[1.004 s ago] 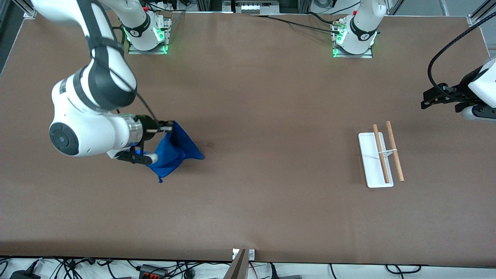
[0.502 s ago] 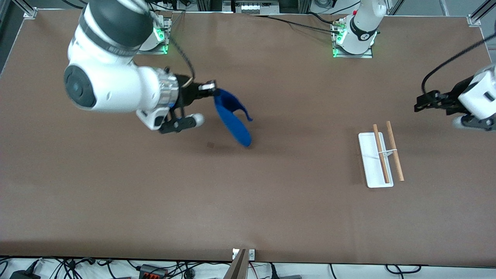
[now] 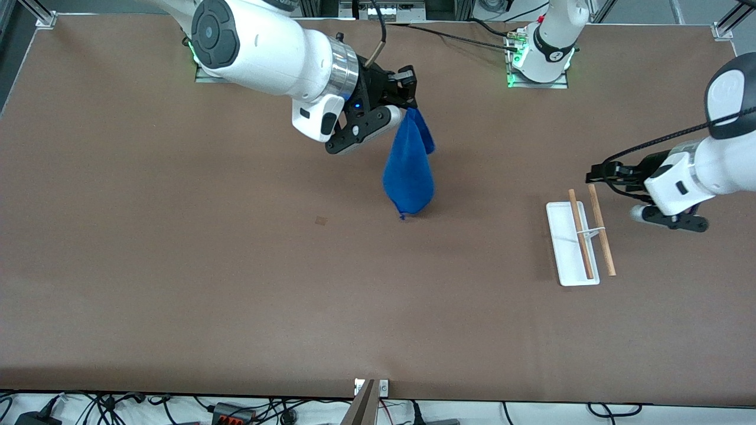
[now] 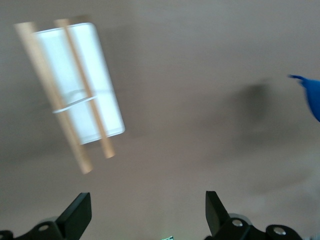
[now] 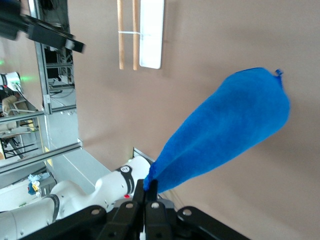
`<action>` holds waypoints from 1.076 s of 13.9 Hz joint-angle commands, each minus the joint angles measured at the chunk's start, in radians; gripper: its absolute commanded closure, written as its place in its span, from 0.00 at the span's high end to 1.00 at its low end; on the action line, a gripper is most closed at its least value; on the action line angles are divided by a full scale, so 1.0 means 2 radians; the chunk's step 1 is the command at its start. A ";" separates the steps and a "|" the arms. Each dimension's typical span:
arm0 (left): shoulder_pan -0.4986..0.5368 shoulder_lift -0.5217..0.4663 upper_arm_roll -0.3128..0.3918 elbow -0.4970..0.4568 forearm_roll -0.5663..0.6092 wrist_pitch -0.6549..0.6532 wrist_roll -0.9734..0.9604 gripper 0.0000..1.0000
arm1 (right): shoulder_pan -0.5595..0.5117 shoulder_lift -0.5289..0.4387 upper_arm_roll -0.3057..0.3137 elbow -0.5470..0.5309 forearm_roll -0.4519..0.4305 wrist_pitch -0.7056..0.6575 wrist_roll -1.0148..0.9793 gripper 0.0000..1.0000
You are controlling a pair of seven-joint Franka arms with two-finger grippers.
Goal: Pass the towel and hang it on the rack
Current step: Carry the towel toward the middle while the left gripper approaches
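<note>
The blue towel (image 3: 409, 171) hangs by one corner from my right gripper (image 3: 409, 106), which is shut on it above the middle of the table; in the right wrist view the towel (image 5: 225, 132) trails from the pinched fingertips (image 5: 150, 186). The rack (image 3: 582, 236), a white base with two wooden rods, stands toward the left arm's end of the table. My left gripper (image 3: 593, 177) hovers open beside the rack's rods with nothing between its fingers. The left wrist view shows the rack (image 4: 80, 90) and a blue tip of the towel (image 4: 310, 95).
The brown table (image 3: 236, 295) carries a small dark mark (image 3: 321, 221) near its middle. Both arm bases (image 3: 540, 59) stand along the table's edge farthest from the front camera. Cables lie off the table's near edge.
My right arm has lifted the towel off the table and swung it toward the middle. My left gripper has moved down from the table's end to beside the rack.
</note>
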 commanded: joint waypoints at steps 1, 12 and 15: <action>-0.009 0.030 -0.013 0.015 -0.018 -0.008 0.126 1.00 | 0.011 0.003 0.001 0.006 0.006 0.026 0.004 0.00; -0.006 0.077 -0.070 -0.078 -0.173 0.107 0.539 1.00 | 0.043 0.003 0.000 0.004 -0.004 0.057 0.010 0.00; -0.006 0.071 -0.091 -0.104 -0.211 0.123 0.588 1.00 | 0.043 0.003 0.000 0.004 -0.006 0.057 0.010 0.00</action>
